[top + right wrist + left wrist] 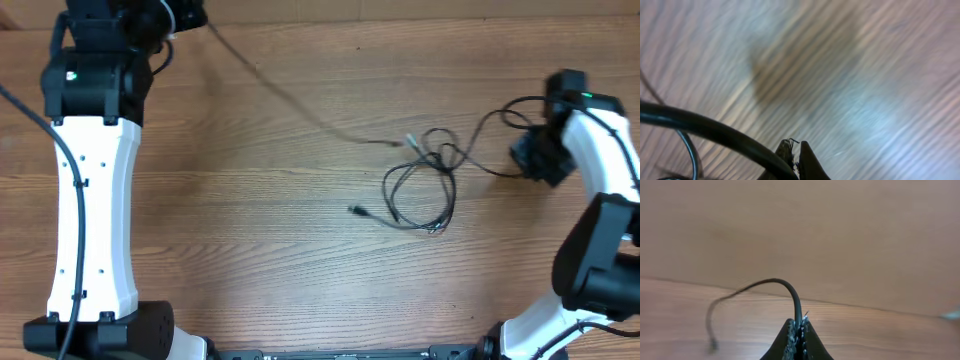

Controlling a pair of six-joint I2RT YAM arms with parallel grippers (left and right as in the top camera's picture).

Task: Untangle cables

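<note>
Left pincer [798, 326], at the far left of the table [250, 250], is clamped shut on one cable [300, 105]. That cable runs nearly straight from it on a diagonal, rightward and nearer, to a free end in the air, short of the knot [425, 185]. Right pincer [795, 152], at the right edge, is closed too, with a second cable [495, 172] apparently pinched in it. That cord lies to its left, roughly along the left-right line. The knot sits much nearer the right arm.

A wooden table [250, 250] carries 1 thin black cable [440, 155], looped and crossing itself right of its middle; another hangs from the left pincer.
</note>
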